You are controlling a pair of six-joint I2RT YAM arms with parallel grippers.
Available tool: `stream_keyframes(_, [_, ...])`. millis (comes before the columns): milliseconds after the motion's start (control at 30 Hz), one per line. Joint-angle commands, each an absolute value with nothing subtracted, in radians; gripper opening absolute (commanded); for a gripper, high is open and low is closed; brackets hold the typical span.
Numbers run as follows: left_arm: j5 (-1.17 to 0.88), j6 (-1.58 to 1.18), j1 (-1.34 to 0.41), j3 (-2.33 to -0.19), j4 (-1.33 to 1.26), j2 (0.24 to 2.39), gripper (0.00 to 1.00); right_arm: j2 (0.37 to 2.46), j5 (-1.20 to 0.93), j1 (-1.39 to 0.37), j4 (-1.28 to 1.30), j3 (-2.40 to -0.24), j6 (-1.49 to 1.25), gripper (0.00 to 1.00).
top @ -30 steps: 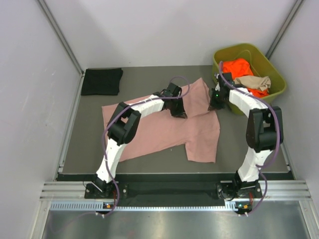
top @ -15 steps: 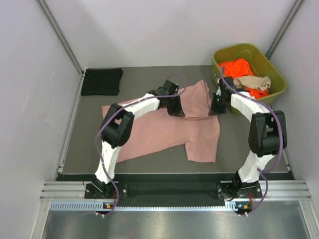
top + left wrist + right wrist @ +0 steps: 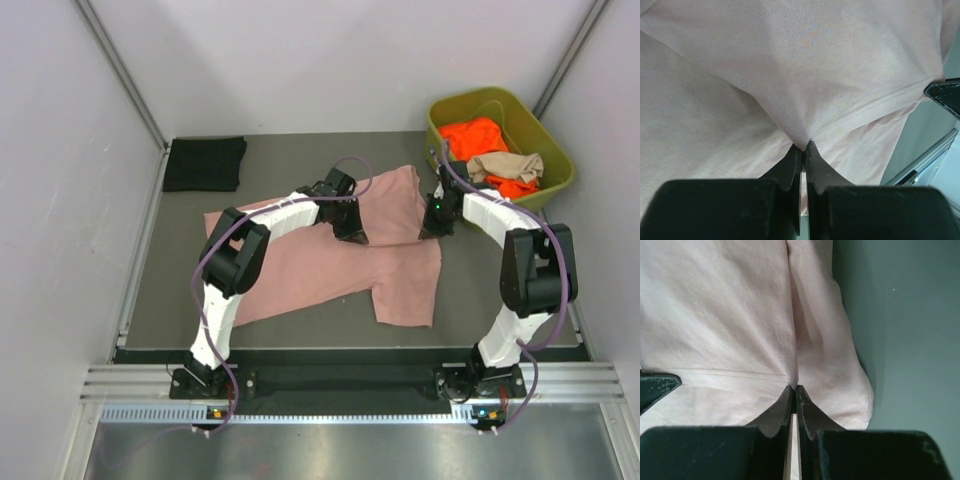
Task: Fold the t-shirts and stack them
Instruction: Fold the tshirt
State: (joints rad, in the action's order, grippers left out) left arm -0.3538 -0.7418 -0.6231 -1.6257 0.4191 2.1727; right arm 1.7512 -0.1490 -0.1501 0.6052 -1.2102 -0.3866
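1. Pinching a lifted fold of the dusty pink t-shirt (image 3: pixel 330 265), spread mid-table, with left gripper (image 3: pixel 804 145) and right gripper (image 3: pixel 794 387), both clamping tight on the cloth.
2. Lying folded at the far-left corner: black t-shirt (image 3: pixel 205 163).
3. Sitting at far right, olive bin (image 3: pixel 556 178), holding orange t-shirt (image 3: pixel 475 135) under tan t-shirt (image 3: pixel 510 165).
4. Lying beneath everything: grey table (image 3: pixel 175 290), with pale walls (image 3: pixel 330 60) closing round.

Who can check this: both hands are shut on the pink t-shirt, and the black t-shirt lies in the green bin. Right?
Wrong place. The left hand and right hand are shut on the pink t-shirt, but the black t-shirt lies on the table, far left, not in the green bin, as the top view shows.
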Motion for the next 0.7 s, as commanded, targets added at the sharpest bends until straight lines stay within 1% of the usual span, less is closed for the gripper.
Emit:
stream_keyframes(0, [-0.374, -0.733, -0.618, -1.617, 0.399, 2.138, 0.04, 1.743, -0.095, -0.160, 0.591, -1.235, -0.379, 0.03])
stream_keyframes(300, [-0.368, -0.706, -0.615, -1.632, 0.419, 2.146, 0.05, 1.738, -0.092, -0.170, 0.581, -1.200, -0.391, 0.02])
stream_keyframes(400, [-0.379, -0.703, -0.617, -1.632, 0.422, 2.154, 0.06, 1.746, -0.092, -0.169, 0.583, -1.203, -0.388, 0.04])
stream_keyframes(467, [-0.387, -0.701, -0.617, -1.629, 0.429, 2.155, 0.13, 1.750, -0.091, -0.169, 0.591, -1.207, -0.388, 0.06])
stream_keyframes(500, [-0.390, -0.703, -0.617, -1.628, 0.433, 2.155, 0.18, 1.752, -0.094, -0.170, 0.591, -1.207, -0.388, 0.07])
stream_keyframes(533, [-0.391, -0.698, -0.615, -1.618, 0.425, 2.148, 0.30, 1.752, -0.094, -0.169, 0.592, -1.210, -0.393, 0.09])
stream_keyframes(567, [-0.391, -0.695, -0.615, -1.615, 0.425, 2.141, 0.34, 1.752, -0.092, -0.172, 0.603, -1.213, -0.393, 0.14])
stream_keyframes(633, [-0.377, -0.672, -0.612, -1.600, 0.430, 2.105, 0.40, 1.743, -0.077, -0.175, 0.612, -1.233, -0.384, 0.17])
stream_keyframes(667, [-0.370, -0.664, -0.604, -1.589, 0.422, 2.086, 0.47, 1.735, -0.062, -0.179, 0.615, -1.242, -0.377, 0.21])
